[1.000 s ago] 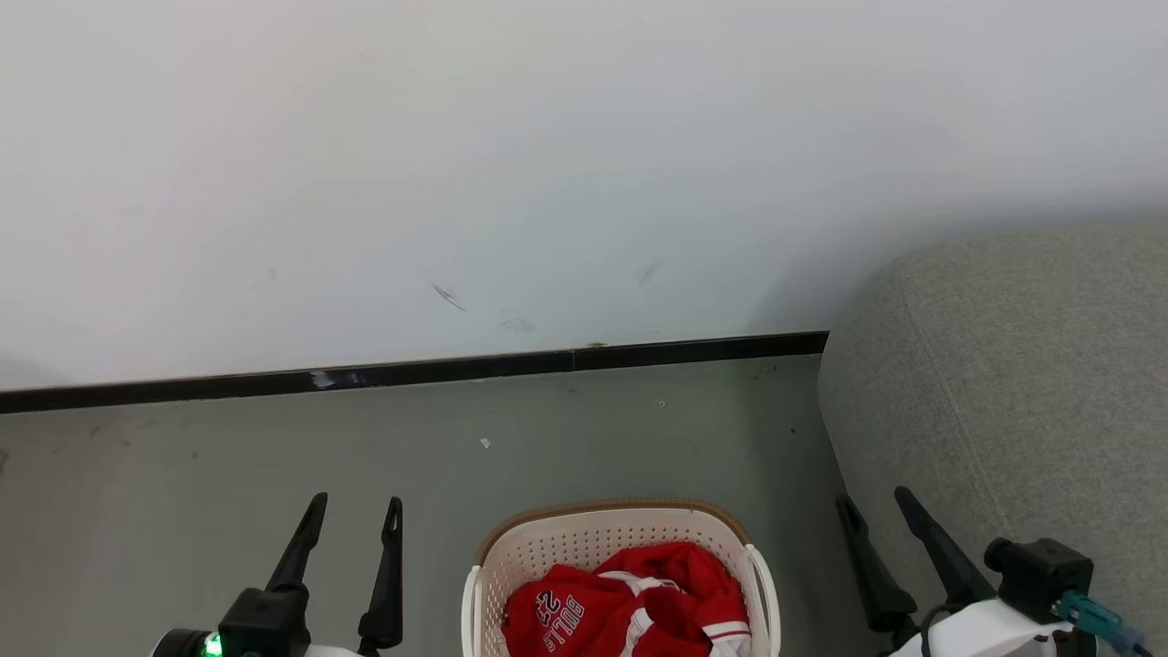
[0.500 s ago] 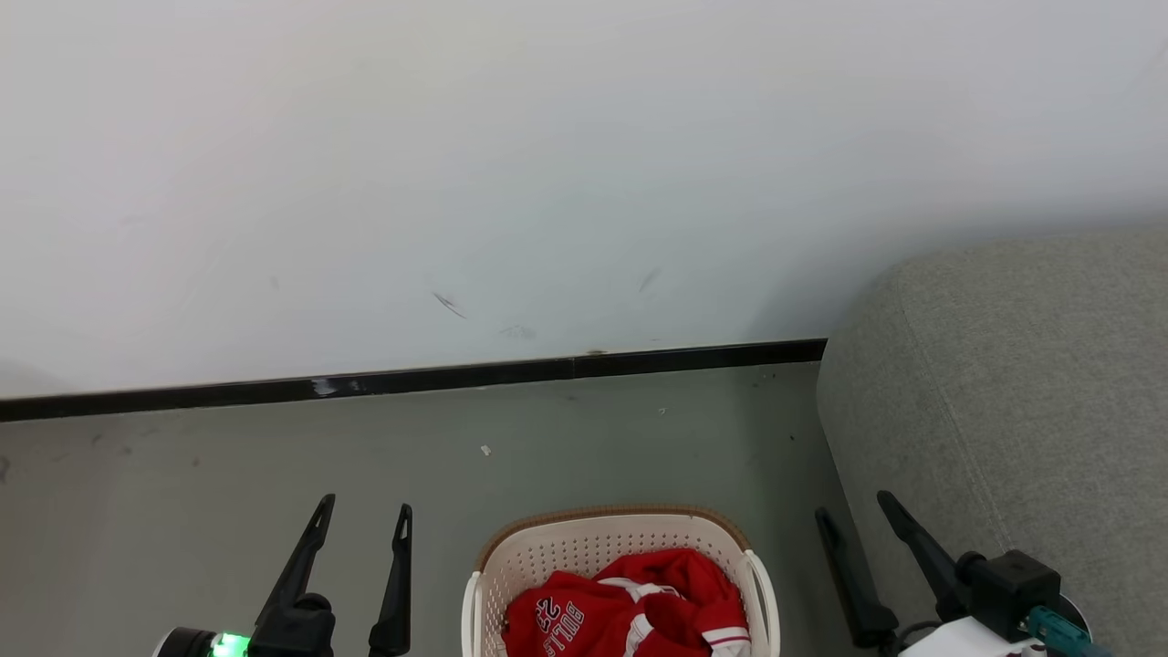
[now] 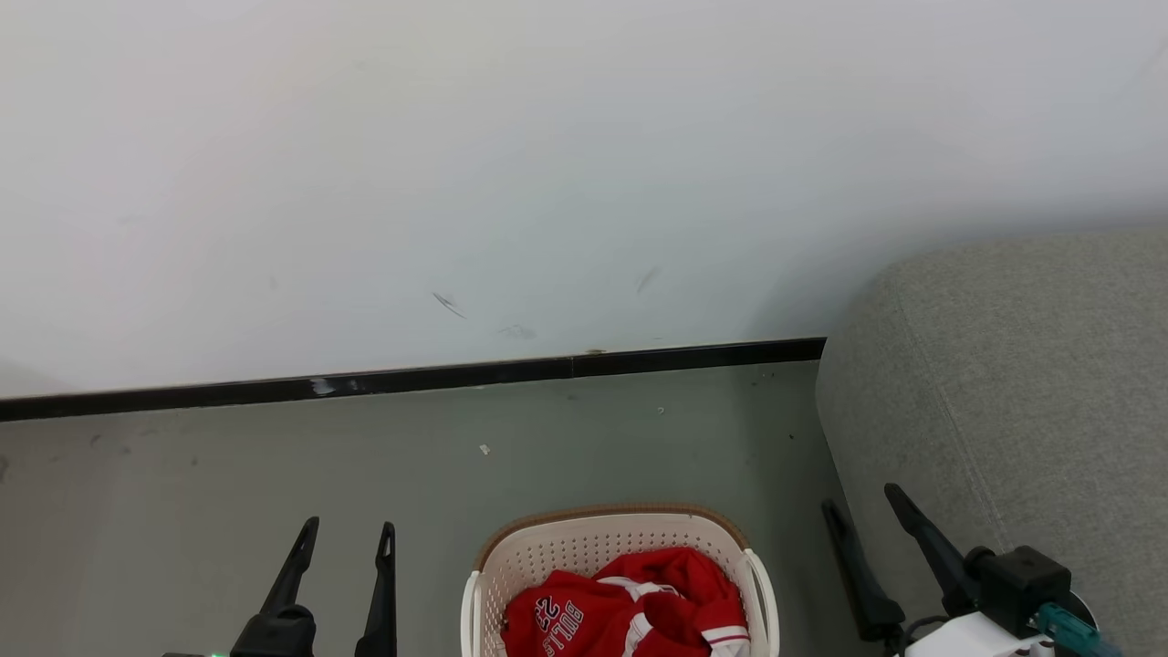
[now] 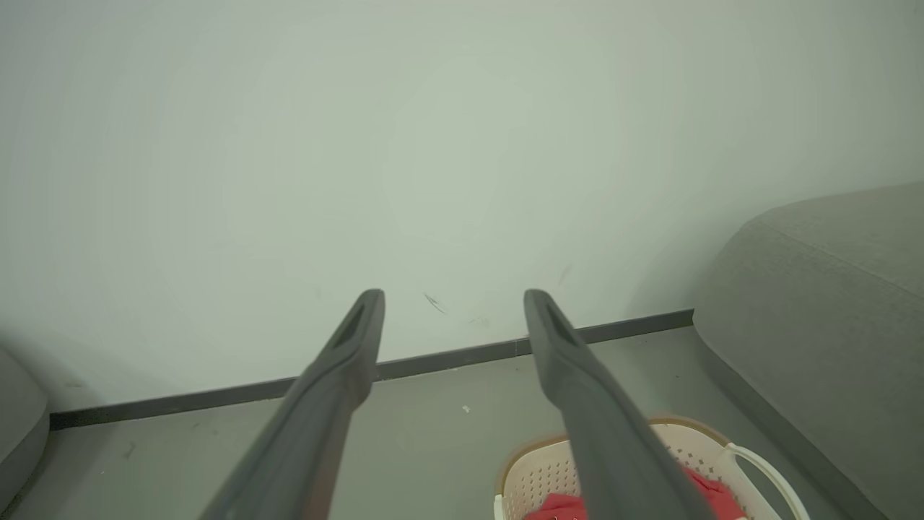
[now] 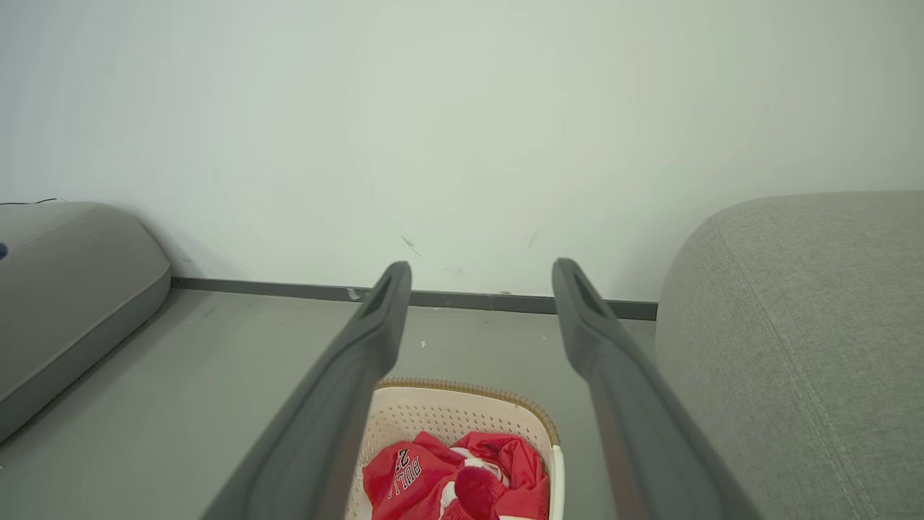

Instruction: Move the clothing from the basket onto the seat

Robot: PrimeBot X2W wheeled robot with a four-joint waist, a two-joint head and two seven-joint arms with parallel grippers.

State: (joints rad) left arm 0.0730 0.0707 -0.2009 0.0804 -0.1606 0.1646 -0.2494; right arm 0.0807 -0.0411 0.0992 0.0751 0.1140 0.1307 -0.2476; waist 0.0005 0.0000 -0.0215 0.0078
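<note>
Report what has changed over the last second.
The left gripper has drawn back toward the head view's bottom edge, and the right gripper edged slightly left. Both stay open, holding nothing. The clothing still lies in the basket beside the seat. The camera barely shifted.

The left claw (image 3: 349, 529) has two long, slim black fingers (image 3: 294, 570) that taper to narrow tips with a small slot near each end, set in a black base (image 3: 274, 634). The right claw (image 3: 860, 497) has the same dark fingers, joined to a white wrist shell (image 3: 967, 639) carrying a boxy black block (image 3: 1020, 584), a teal connector (image 3: 1063, 625) and a thin black cable (image 3: 922, 622).
</note>
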